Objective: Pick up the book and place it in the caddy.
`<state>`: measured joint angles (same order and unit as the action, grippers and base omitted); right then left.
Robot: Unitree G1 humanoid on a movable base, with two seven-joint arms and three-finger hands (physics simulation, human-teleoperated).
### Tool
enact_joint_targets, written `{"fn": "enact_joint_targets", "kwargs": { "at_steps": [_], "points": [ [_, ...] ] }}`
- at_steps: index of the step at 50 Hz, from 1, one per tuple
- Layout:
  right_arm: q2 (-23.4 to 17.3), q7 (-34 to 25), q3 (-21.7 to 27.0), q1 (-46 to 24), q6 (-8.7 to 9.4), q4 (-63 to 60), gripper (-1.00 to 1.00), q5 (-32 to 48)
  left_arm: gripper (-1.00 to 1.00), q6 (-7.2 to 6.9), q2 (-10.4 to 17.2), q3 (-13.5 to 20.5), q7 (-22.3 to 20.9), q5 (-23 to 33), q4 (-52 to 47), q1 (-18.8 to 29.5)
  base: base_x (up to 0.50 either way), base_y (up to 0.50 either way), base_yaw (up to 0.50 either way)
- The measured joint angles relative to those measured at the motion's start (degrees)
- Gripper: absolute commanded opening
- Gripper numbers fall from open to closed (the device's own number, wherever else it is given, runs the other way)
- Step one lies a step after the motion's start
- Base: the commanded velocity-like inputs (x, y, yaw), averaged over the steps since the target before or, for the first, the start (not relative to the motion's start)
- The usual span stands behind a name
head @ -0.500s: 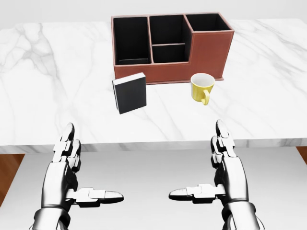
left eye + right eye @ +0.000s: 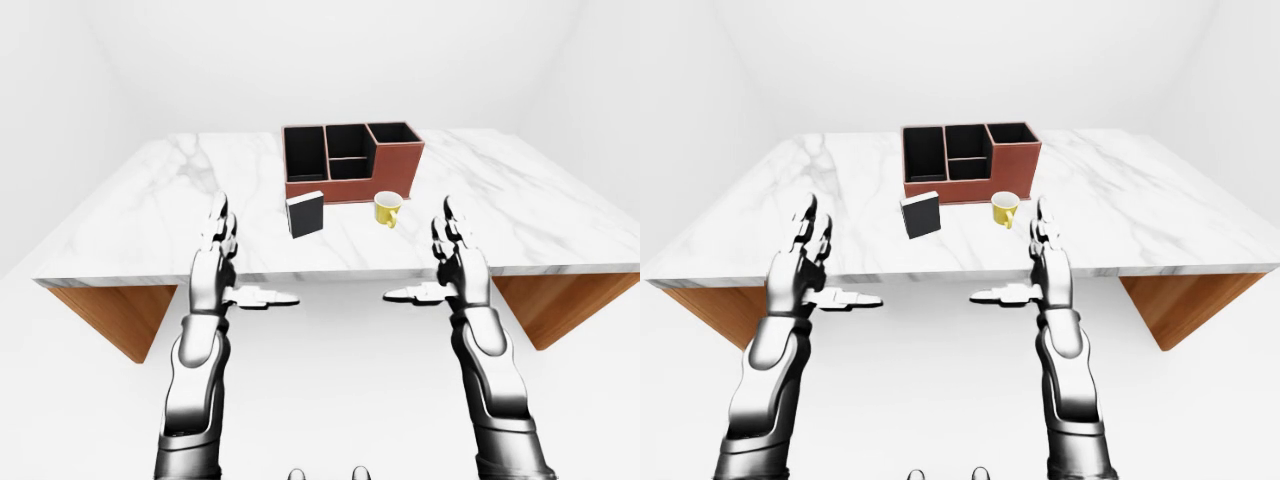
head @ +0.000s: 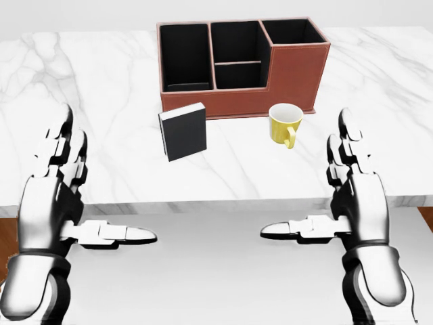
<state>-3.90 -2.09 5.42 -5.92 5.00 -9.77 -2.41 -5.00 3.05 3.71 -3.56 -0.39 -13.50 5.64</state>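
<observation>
On the marble table a black book stands upright on its edge, just at seven o'clock of the brown leather caddy and apart from it, with a yellow mug at the book's three o'clock, close under the caddy's right end. The caddy's dark compartments hold nothing that I can see. Both hands hover at the table's near edge, well short of the book, the left hand and the right hand each with fingers spread straight, thumb pointing inward, gripping nothing.
</observation>
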Motion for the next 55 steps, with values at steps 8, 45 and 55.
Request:
{"fn": "enact_joint_targets", "kwargs": {
  "at_steps": [8, 45, 55],
  "points": [
    [-9.3, -1.39, 7.91, -11.76, 0.0, -6.26, 1.0, -4.22, 1.0, 0.0, 6.95, 7.45, -2.43, -2.86, -10.67, 8.29, 0.0, 0.0, 0.0],
    [-34.51, -8.18, 27.54, -16.2, 0.0, 8.07, 1.0, -14.69, 1.0, 0.0, 28.25, 32.34, -6.02, -16.88, -3.95, 10.37, 0.01, 0.1, 0.0],
    [-35.04, -8.05, 27.85, -16.12, 0.0, 9.32, 1.0, -14.87, 1.0, 0.0, 28.89, 32.98, -5.69, -17.22, -3.58, 9.91, 0.05, 0.5, 0.0]
  ]
}}
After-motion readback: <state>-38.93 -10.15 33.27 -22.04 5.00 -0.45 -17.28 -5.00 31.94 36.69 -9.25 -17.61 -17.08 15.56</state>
